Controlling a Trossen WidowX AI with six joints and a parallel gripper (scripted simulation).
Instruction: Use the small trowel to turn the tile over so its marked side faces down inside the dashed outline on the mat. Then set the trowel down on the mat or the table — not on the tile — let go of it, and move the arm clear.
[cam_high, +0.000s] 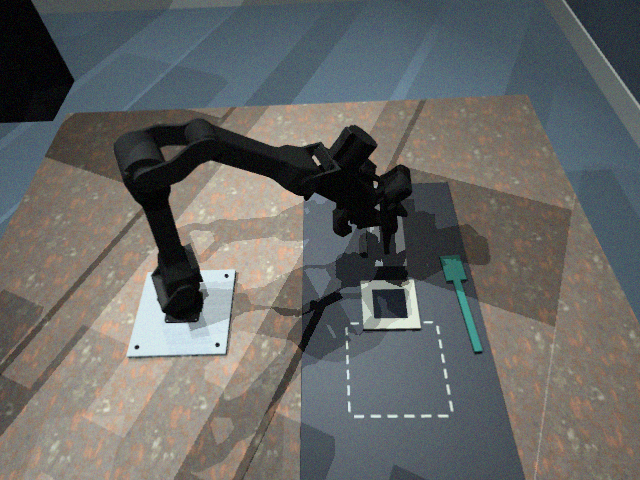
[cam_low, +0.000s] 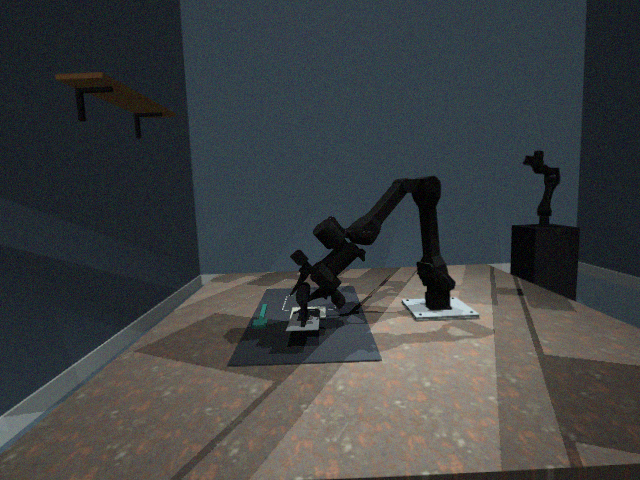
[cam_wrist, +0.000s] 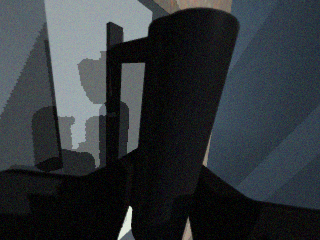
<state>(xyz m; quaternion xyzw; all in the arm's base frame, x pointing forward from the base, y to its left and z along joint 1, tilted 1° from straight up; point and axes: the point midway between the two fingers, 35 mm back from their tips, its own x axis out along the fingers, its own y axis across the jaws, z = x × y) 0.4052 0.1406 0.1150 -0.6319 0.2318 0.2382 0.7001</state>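
Jaws partly open, the gripper (cam_high: 369, 219) (cam_low: 320, 299) (cam_wrist: 163, 152) grips the trowel (cam_high: 400, 236) (cam_low: 294, 324) (cam_wrist: 70, 30), its blade beyond the tile's far edge. The tile (cam_high: 366, 310) (cam_low: 322, 311), dark square up, overlaps the outline's far edge; the teal tool (cam_high: 467, 312) (cam_low: 260, 321) lies right.

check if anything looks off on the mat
The tile looks misplaced: it lies mostly outside the dashed outline, with just one edge crossing the line. Nothing looks spilled.
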